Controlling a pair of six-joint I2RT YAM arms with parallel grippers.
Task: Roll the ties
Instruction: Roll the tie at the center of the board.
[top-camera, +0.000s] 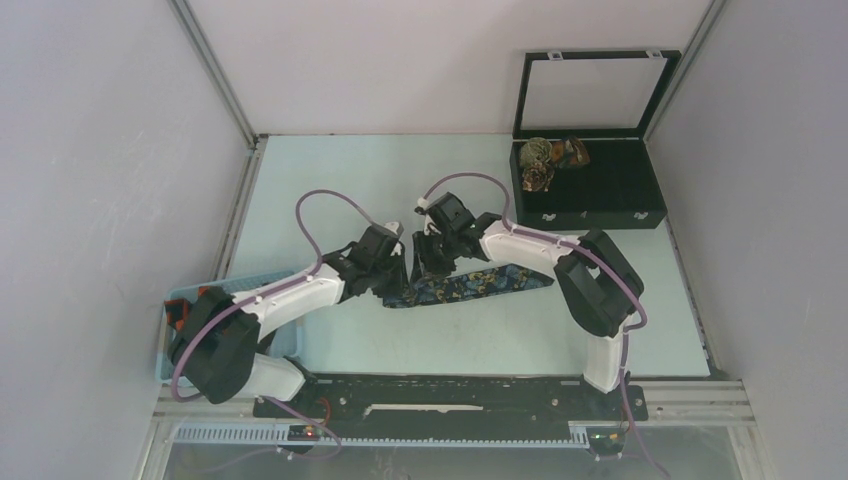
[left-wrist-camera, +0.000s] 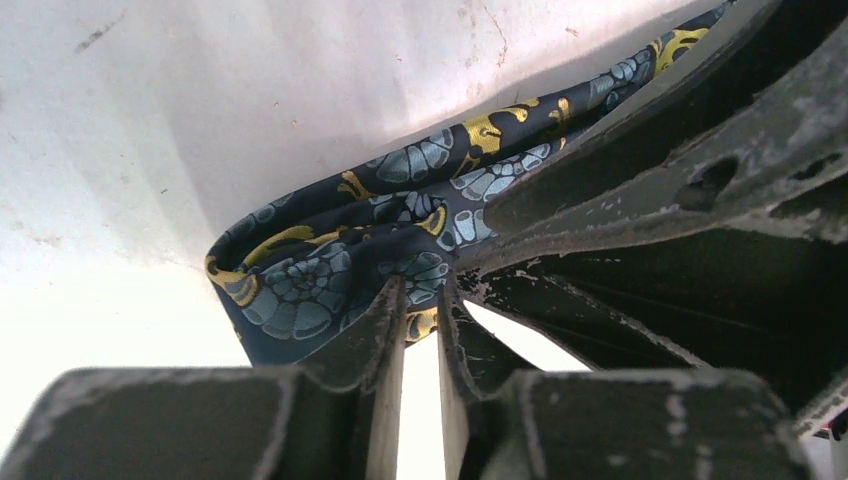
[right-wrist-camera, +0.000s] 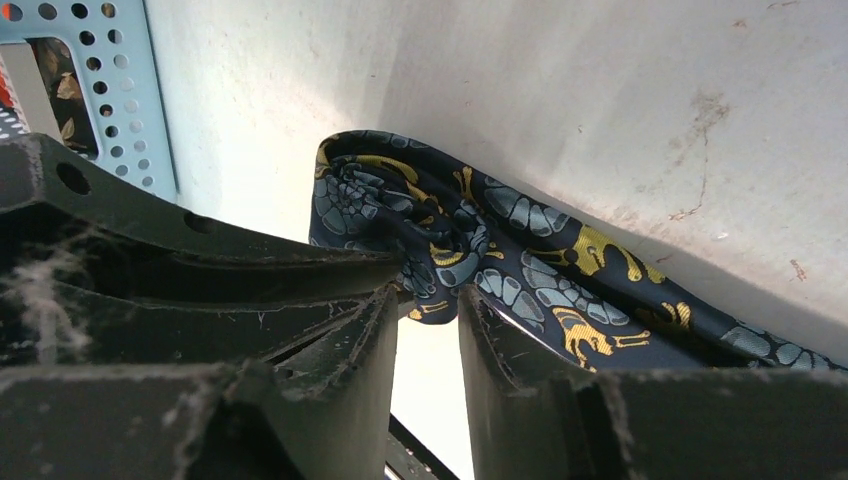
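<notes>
Cloth first, from the top camera: a dark navy necktie with yellow and blue-grey figures lies flat on the pale table. Its long axis runs left to right, rising a little toward the right arm's side. Both arms meet over its left end, the left gripper at the very tip and the right gripper just beside it, further along the tie. The rest of the strip trails away to the right with bare table around it. Small rolled coils sit in the black lidded box far right, and a blue perforated basket lies under the left arm.

Left wrist: the fingers stand drawn close, a thin slit between them. The tie's folded-over end lies right at their tips, and whether they pinch it I cannot tell.

Right wrist: the jaws stand a little wider apart. A bunched, partly curled fold of the tie sits in the mouth of the gap, touching the tips. Gripped or merely nudged, I cannot tell. Rolling would have to travel rightward along the strip, I judge.
</notes>
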